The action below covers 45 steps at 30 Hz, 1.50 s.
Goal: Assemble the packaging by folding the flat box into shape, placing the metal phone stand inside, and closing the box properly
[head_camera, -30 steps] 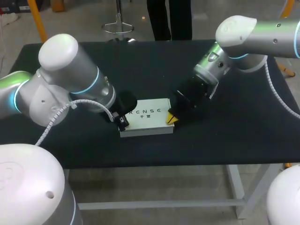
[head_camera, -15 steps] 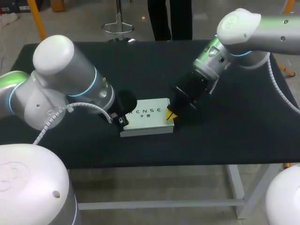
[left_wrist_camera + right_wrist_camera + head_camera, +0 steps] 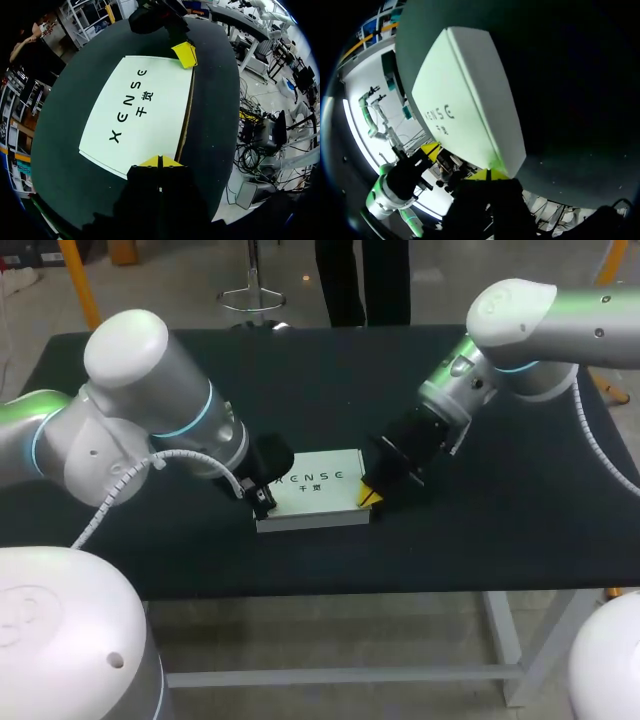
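A white box (image 3: pixel 315 488) with dark lettering lies flat and closed on the black table (image 3: pixel 500 530). My left gripper (image 3: pixel 262 502) is shut, its yellow tips together at the box's left end. In the left wrist view these tips (image 3: pixel 160 161) rest at the near edge of the box (image 3: pixel 140 112), with my right gripper (image 3: pixel 185 54) at the far corner. My right gripper (image 3: pixel 368 497) is shut too and touches the box's right end. In the right wrist view its tips (image 3: pixel 487 174) sit against a corner of the box (image 3: pixel 470 110). No phone stand is in sight.
Bare black tabletop surrounds the box, with wide room behind it (image 3: pixel 330 380) and to the right. The table's front edge (image 3: pixel 320 590) runs close below the box.
My right gripper rose slightly along the box's right end, then came back down to its corner. The left arm's upper part swayed a little. The box stayed put.
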Motion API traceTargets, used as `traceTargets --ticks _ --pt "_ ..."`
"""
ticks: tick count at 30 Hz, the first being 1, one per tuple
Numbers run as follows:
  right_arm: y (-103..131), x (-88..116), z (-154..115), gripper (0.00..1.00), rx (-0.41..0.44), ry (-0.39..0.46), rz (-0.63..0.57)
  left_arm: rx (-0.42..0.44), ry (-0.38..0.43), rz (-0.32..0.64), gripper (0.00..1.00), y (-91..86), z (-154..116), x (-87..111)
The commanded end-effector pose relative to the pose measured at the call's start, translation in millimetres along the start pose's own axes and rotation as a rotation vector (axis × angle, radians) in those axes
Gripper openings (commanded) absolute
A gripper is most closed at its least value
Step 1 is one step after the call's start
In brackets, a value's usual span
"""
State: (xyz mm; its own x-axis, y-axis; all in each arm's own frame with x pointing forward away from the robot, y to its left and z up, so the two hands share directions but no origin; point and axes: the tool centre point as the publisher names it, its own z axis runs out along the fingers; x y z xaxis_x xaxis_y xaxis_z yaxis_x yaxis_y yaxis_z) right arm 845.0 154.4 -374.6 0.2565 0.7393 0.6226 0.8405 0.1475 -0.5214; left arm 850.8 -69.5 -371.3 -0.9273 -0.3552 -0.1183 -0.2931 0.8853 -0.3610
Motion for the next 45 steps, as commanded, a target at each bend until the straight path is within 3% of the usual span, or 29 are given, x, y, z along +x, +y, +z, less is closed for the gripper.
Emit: traceTargets --ticks 1,3,4,6,7,8,11,14,15,16,17,25,29,32,45 --pt "-6 10 -13 0.00 -0.020 -0.013 -0.034 0.004 -0.030 0.001 0.00 -4.6 -13 4.4" --pt "-12 15 -22 0.00 -0.037 -0.017 -0.065 0.010 -0.039 -0.003 0.00 -9.1 -23 6.1" --pt "-14 18 -27 0.00 -0.047 -0.017 -0.080 0.007 -0.041 -0.012 0.13 -11.5 -28 6.5" --pt "-19 23 -37 0.00 -0.083 -0.022 -0.103 0.000 -0.038 -0.040 0.45 -16.9 -36 8.0" --pt "-20 25 -42 0.00 -0.100 -0.023 -0.113 -0.006 -0.033 -0.053 0.80 -19.3 -40 8.6" --pt "-21 27 -47 0.00 -0.117 -0.024 -0.120 -0.021 -0.038 -0.074 1.00 -21.9 -43 9.8" --pt "-24 31 -65 0.05 -0.153 -0.023 -0.149 -0.051 -0.024 -0.115 1.00 -27.1 -52 12.5" --pt "-24 33 -82 0.33 -0.187 -0.026 -0.167 -0.093 -0.011 -0.174 1.00 -30.2 -58 14.2" --pt "-25 33 -89 0.47 -0.204 -0.029 -0.175 -0.110 -0.001 -0.195 1.00 -31.8 -59 15.3" --pt "-26 33 -95 0.70 -0.226 -0.029 -0.184 -0.118 0.007 -0.197 1.00 -33.3 -61 18.0" --pt "-28 33 -101 1.00 -0.237 -0.027 -0.195 -0.117 0.016 -0.200 1.00 -34.4 -63 21.3" --pt "-39 26 -144 1.00 -0.387 -0.053 -0.305 -0.203 0.046 -0.334 1.00 -44.4 -70 52.3" --pt "-42 24 -162 1.00 -0.563 -0.102 -0.327 -0.201 0.062 -0.408 1.00 -48.0 -74 71.8" --pt "-43 21 -176 1.00 -0.632 -0.092 -0.333 -0.227 0.040 -0.472 1.00 -49.4 -75 80.7" --pt "-43 21 -176 1.00 -0.632 -0.092 -0.333 -0.227 0.040 -0.472 1.00 -49.4 -75 80.7"
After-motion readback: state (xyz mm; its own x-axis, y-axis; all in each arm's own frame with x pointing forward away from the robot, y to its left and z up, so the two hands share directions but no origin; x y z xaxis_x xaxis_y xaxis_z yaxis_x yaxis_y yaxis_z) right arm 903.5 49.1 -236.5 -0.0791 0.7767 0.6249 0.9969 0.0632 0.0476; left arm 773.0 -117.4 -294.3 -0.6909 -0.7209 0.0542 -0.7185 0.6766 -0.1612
